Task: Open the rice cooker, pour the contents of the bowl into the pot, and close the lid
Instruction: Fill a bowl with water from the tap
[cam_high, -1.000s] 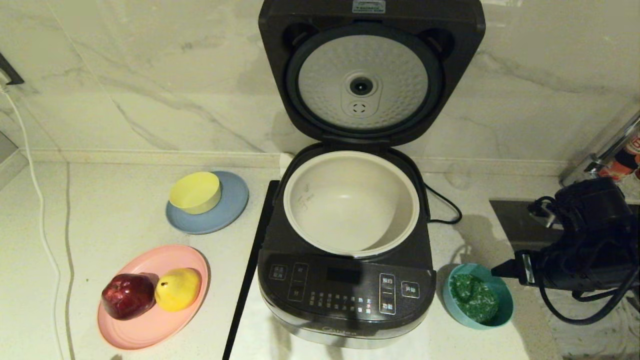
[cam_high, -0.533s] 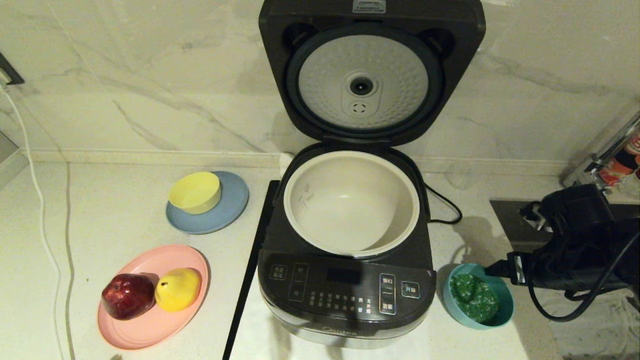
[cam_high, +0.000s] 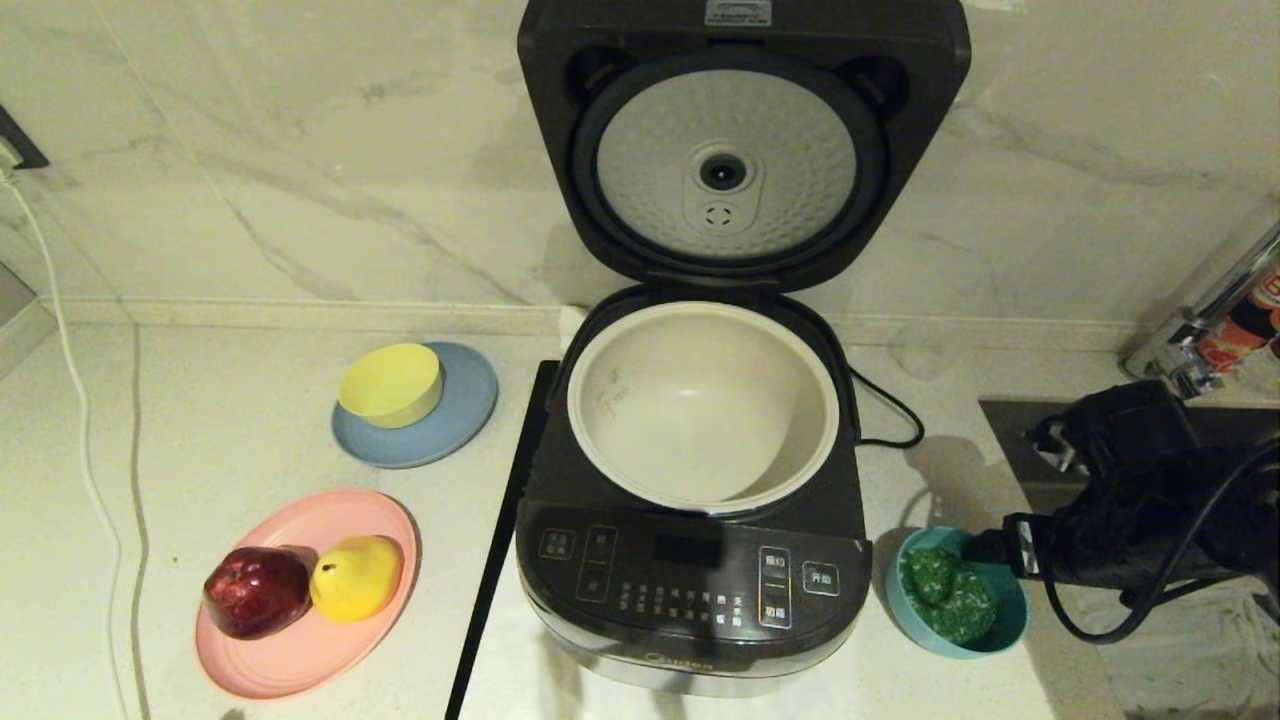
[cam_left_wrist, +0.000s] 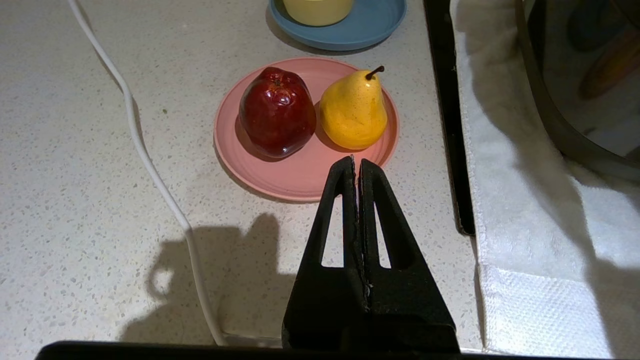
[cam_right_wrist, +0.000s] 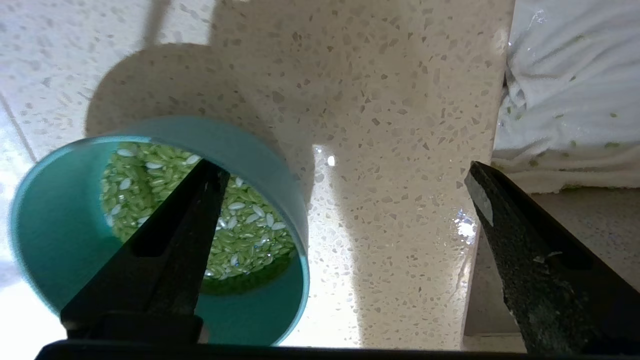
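Observation:
The rice cooker (cam_high: 690, 580) stands in the middle of the counter with its lid (cam_high: 740, 150) swung up, dimpled silver underside showing. The cream-white pot (cam_high: 700, 410) inside looks empty. To the cooker's right sits the teal bowl (cam_high: 955, 642) holding green contents (cam_high: 945, 595). My right gripper (cam_high: 988, 548) is open at the bowl's right rim. In the right wrist view one finger (cam_right_wrist: 170, 235) reaches over the bowl (cam_right_wrist: 55, 240) and its contents (cam_right_wrist: 240, 235), the other stands outside above bare counter. My left gripper (cam_left_wrist: 356, 162) is shut and empty, low by the pink plate.
A yellow bowl (cam_high: 390, 383) sits on a grey-blue plate (cam_high: 470, 420) left of the cooker. A pink plate (cam_high: 300, 650) carries a red apple (cam_high: 255, 590) and a yellow pear (cam_high: 357, 577). A white cable (cam_high: 70, 400) runs along the left. A white towel (cam_left_wrist: 525, 250) lies under the cooker.
My right gripper has moved left and slightly down, bringing its finger over the teal bowl's right rim. Nothing else has moved.

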